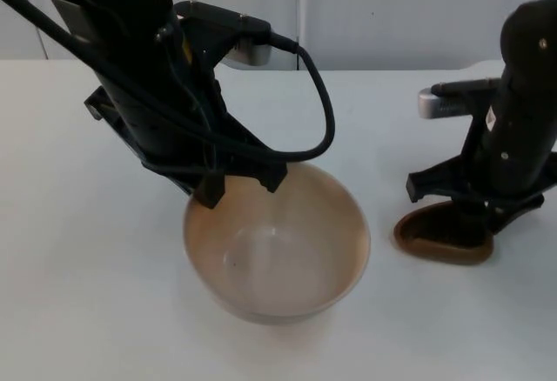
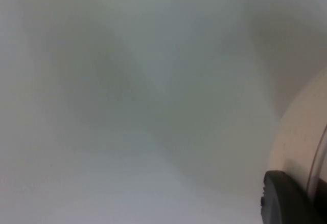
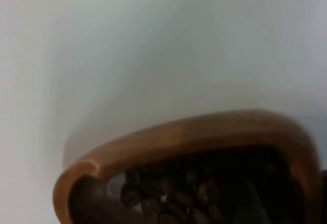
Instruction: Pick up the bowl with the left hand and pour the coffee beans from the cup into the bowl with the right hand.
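Setting: white table [image 1: 78,294] is running back to a grey wall [image 1: 383,11], with one arm working at each side.
Left gripper [image 1: 239,183]: it is reaching down onto the far-left rim of the bowl [image 1: 278,246], one finger outside the wall and one inside, so the fingers are looking clamped on that rim; in the left wrist view a black fingertip [image 2: 286,198] is lying against the pale bowl wall [image 2: 301,132].
Bowl: it is sitting left of the cup, mouth facing up, and it looks empty; being round, it has no long axis.
Right gripper [image 1: 474,211]: it is coming down over the cup [image 1: 444,235]; I cannot tell whether its fingers are closed on it.
Cup: brown, well to the right of the bowl and apart from it, its opening stretching left to right; coffee beans [image 3: 179,193] are filling it in the right wrist view.
Step in hand: probably securing both grips.
Doing it well: keep the bowl level while raising it, and keep the cup upright until its lip is over the bowl's middle, then tilt slowly.
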Controlling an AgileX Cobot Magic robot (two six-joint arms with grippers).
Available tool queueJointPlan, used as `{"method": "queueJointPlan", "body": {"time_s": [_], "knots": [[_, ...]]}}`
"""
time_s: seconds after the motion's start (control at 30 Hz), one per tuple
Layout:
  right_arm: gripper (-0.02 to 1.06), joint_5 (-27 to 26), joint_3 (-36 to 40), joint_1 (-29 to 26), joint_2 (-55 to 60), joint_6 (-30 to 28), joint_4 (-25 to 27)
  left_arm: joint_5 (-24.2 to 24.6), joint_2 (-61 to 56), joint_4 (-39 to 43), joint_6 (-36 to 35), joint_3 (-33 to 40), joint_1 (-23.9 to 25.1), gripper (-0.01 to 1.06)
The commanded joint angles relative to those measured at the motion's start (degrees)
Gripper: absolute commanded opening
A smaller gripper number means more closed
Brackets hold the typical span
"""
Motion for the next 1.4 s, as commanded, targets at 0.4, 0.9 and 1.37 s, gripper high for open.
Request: {"method": "queueJointPlan", "body": {"time_s": [0.4, 0.9, 1.37], "knots": [[0.29, -3.6, 3.3, -0.2, -0.3, 0.6, 0.2, -0.9, -0.6, -0.6, 0.1, 0.1, -0.3, 0.0], [0.0, -3.3, 3.2, -0.2, -3.6, -0.1, -1.9, -0.9, -0.6, -1.0, 0.1, 0.1, -0.3, 0.0], [0.0, 1.3, 3.2, -0.2, -14.7, -4.5, -2.7, -1.1, -0.6, -1.0, 0.1, 0.1, -0.3, 0.0]]}}
